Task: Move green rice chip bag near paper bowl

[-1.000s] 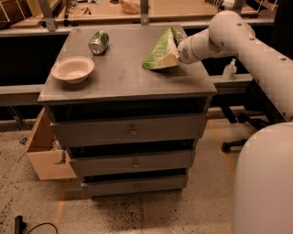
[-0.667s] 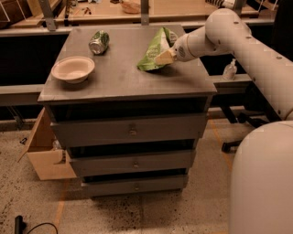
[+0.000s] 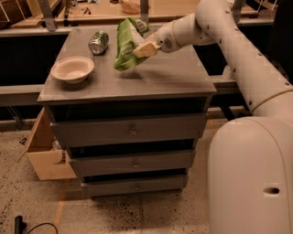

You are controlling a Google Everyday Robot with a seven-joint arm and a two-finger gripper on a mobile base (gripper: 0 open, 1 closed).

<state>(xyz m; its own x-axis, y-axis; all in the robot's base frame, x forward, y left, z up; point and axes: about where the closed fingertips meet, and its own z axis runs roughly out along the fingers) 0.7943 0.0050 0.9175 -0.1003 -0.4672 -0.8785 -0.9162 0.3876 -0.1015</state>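
Observation:
The green rice chip bag (image 3: 125, 45) hangs in my gripper (image 3: 143, 48), lifted above the middle of the grey cabinet top (image 3: 165, 77), its lower end just over the surface. The gripper is shut on the bag's right side, with my white arm reaching in from the upper right. The off-white paper bowl (image 3: 72, 69) sits on the left part of the cabinet top, a short way left of the bag and apart from it.
A crushed green-and-silver can (image 3: 98, 41) lies at the back left of the cabinet top, behind the bowl. The cabinet has three drawers (image 3: 132, 132). A cardboard box (image 3: 43, 151) stands on the floor at its left. A wooden counter (image 3: 105, 11) runs behind.
My gripper has carried the bag leftward from the cabinet's right side to its middle, closer to the bowl. The bowl and can have not moved.

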